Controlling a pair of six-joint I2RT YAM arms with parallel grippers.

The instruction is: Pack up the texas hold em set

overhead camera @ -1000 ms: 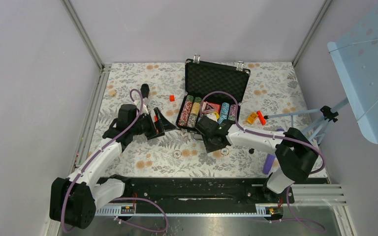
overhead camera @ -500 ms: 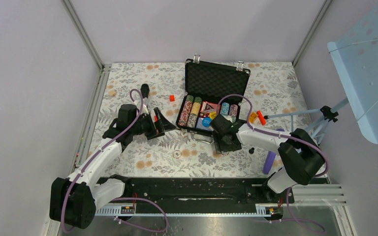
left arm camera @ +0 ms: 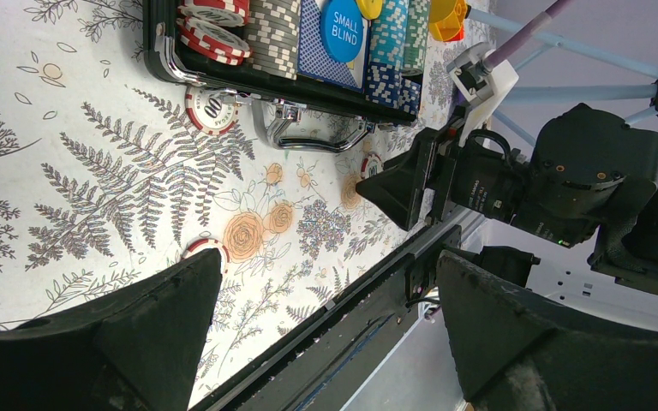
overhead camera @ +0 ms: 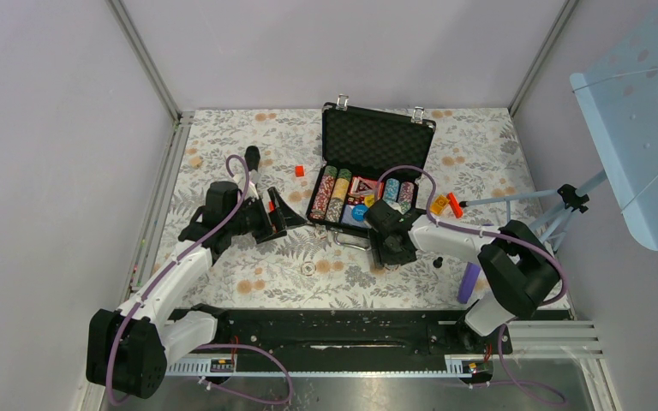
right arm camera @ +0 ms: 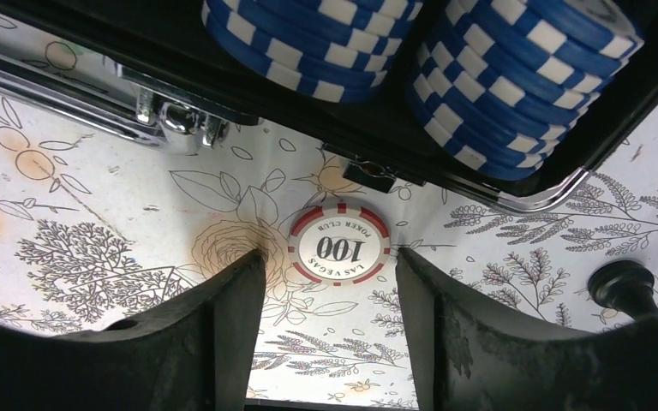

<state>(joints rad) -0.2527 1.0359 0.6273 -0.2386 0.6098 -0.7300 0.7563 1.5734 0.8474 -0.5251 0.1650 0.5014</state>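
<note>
Left pincer (overhead camera: pixel 280 212): jaws spread wide, nothing held, raised over the floral table cover (overhead camera: pixel 248 257). Ahead of its tips and off to the side stands the black briefcase (overhead camera: pixel 377 141), lid upright, foam lining bare. Its base is packed with rows of striped chips (overhead camera: pixel 336 193), and a blue small-blind button (left arm camera: pixel 344 28) lies on top. Near the silver handle (left arm camera: pixel 308 141), on the pincer's side of the case, a loose red-and-white chip (left arm camera: pixel 212 111) lies flat on the cover. A second loose chip (left arm camera: pixel 204 248) shows beside one fingertip, partly hidden. Right pincer (right arm camera: pixel 330 272): jaws parted, gripping nothing. The fingers flank a chip marked 100 (right arm camera: pixel 340 248), which lies flat with a sliver of cover visible on each side. Just beyond its tips is the case's front wall, with blue chip stacks (right arm camera: pixel 514 77) behind it.
</note>
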